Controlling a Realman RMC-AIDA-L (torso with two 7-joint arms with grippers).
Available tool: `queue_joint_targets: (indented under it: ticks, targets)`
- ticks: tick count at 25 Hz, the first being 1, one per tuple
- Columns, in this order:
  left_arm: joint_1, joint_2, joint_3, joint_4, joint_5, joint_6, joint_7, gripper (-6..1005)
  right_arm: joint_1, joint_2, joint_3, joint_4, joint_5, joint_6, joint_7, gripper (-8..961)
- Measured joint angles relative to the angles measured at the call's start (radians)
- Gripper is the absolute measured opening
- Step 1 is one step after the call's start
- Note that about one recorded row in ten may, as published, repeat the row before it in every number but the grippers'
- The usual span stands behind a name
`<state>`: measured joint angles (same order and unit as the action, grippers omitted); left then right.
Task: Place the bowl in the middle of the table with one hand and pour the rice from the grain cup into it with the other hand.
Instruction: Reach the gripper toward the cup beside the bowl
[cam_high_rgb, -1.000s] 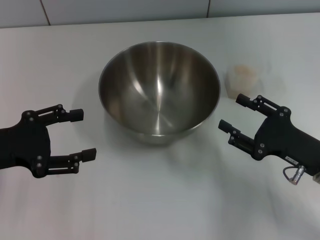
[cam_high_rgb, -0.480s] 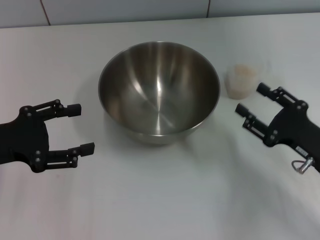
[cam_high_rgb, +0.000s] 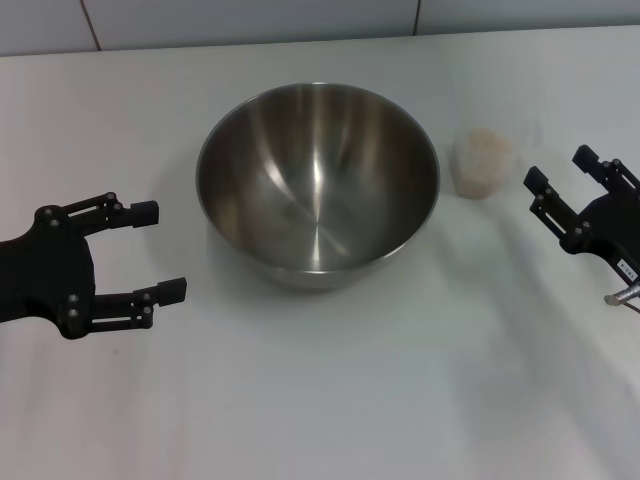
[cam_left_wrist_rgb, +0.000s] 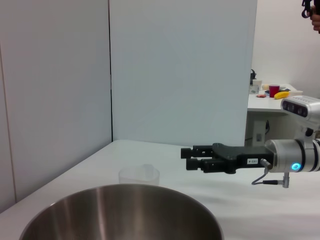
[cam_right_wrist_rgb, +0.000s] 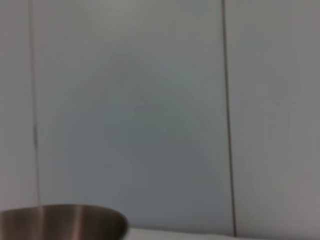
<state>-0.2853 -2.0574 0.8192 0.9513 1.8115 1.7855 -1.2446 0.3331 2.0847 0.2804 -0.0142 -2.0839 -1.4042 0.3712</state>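
Bowl (cam_high_rgb: 318, 180) centred; grain cup (cam_high_rgb: 483, 163) upper right, ungrasped beside spread right gripper (cam_high_rgb: 565, 184); left gripper (cam_high_rgb: 150, 250) spread; right gripper backing away from cup.

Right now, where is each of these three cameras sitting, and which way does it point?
Head view: above, looking down at the table, bowl, grain cup; left gripper and right gripper show, both open.
Left wrist view: low beside the bowl, facing across to the cup and right gripper.
Right wrist view: low, facing a wall; only the bowl's rim.
All share the bowl.

The bowl (cam_high_rgb: 318, 180) is sitting mid-table (cam_high_rgb: 320, 400); the grain cup (cam_high_rgb: 483, 162) is standing just to its right, holding the rice (cam_high_rgb: 486, 143).
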Motion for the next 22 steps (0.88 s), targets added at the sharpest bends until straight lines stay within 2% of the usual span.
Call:
queue_joint_targets:
  ticks: [8,22]
  targets:
    - [0.000,-0.001,0.000,0.000,0.000,0.000,0.001,859,0.009,0.000,0.014,0.003,0.002,0.067,0.000,669]
    - [-0.002,-0.001,0.002,0.000,0.000,0.000,0.002,859,0.029,0.000,0.108,0.010,0.004,0.173,0.007,669]
